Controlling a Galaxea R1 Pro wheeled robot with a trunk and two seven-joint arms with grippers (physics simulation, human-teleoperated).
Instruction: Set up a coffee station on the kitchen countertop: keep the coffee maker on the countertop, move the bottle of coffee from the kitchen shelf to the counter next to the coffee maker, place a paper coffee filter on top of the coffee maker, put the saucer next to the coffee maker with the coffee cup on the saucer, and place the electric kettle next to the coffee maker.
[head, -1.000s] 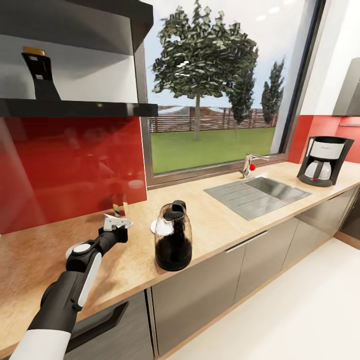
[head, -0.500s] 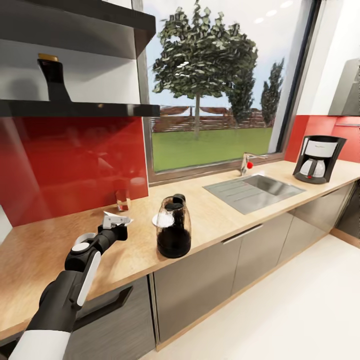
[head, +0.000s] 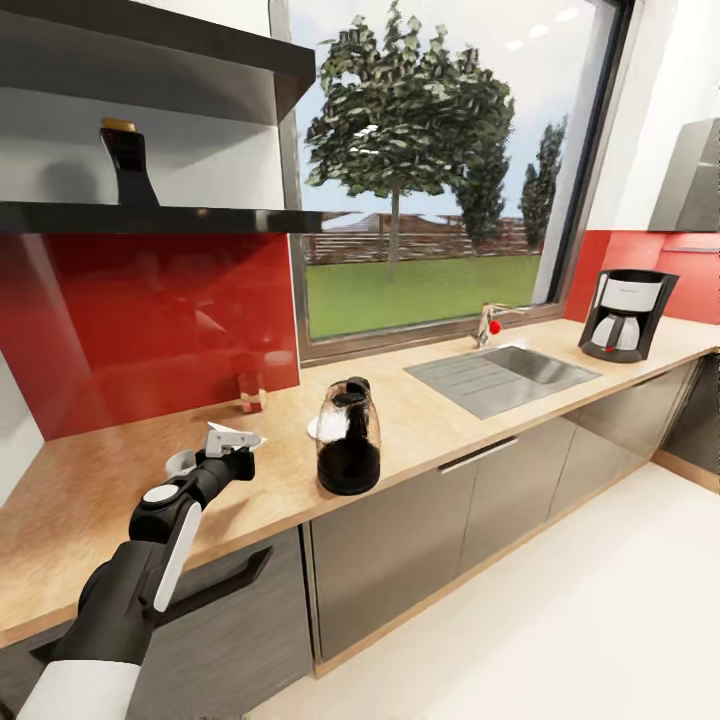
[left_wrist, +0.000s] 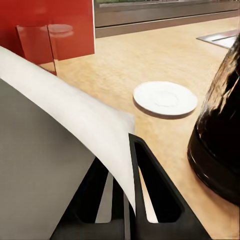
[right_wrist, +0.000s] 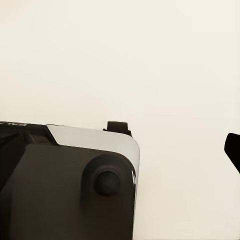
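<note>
Paper coffee filter (head: 232, 437): held in my left pincer (head: 228, 452), whose jaws are closed on the white sheet above the bench (head: 430, 425). In the left wrist view the filter (left_wrist: 65, 145) passes between the dark fingers (left_wrist: 152, 187) and spreads out wide in front of the camera.

Electric kettle (head: 349, 450): upright on the bench near its front edge, just to the right of my left pincer, apart from it. The body is clear with a dark lower part and a black lid.

Saucer (head: 322, 427): flat on the bench directly behind the kettle, partly hidden by it. The left wrist view shows the saucer (left_wrist: 165, 97) bare, beside the kettle (left_wrist: 220, 135).

Coffee maker (head: 627, 315): on the bench at the far right, past the sink (head: 503, 373) and the tap (head: 489, 322), well apart from the kettle.

Bottle of coffee (head: 128, 164): dark, with a gold cap, standing on the wall shelf (head: 150, 216) above the red backsplash.

Drinking glass (head: 250, 390): on the bench against the backsplash.

Right pincer: state cannot be determined. The right wrist view shows a dark and silver robot part (right_wrist: 65, 185) over pale floor.
</note>
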